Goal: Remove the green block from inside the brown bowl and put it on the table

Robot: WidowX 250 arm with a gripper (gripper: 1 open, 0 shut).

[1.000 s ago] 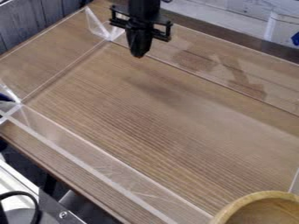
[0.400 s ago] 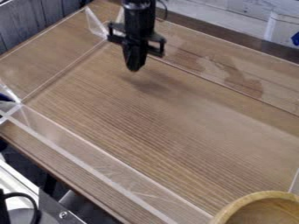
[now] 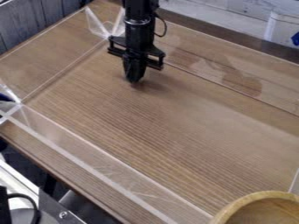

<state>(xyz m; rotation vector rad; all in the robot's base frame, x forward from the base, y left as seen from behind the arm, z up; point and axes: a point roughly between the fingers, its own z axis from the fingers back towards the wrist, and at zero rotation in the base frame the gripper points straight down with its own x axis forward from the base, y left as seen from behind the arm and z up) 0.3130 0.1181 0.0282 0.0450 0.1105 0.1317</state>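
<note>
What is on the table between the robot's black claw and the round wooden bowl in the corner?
Nothing: in the camera view, only bare table lies between the gripper and the brown bowl.

The table point(image 3: 176, 122) is evenly and softly lit; pale glare is seen on the clear plastic walls point(image 3: 70, 144), a faint shadow beneath the gripper point(image 3: 136, 79), and fine detail is blurred throughout.

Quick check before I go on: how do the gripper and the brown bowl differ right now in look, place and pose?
The gripper is black and narrow; the brown bowl is light tan, round and much wider. The gripper stands upright near the table's far end, shut, tip just above the wood; the bowl sits at the near right corner, cut off by the frame. No green block shows in either.
</note>
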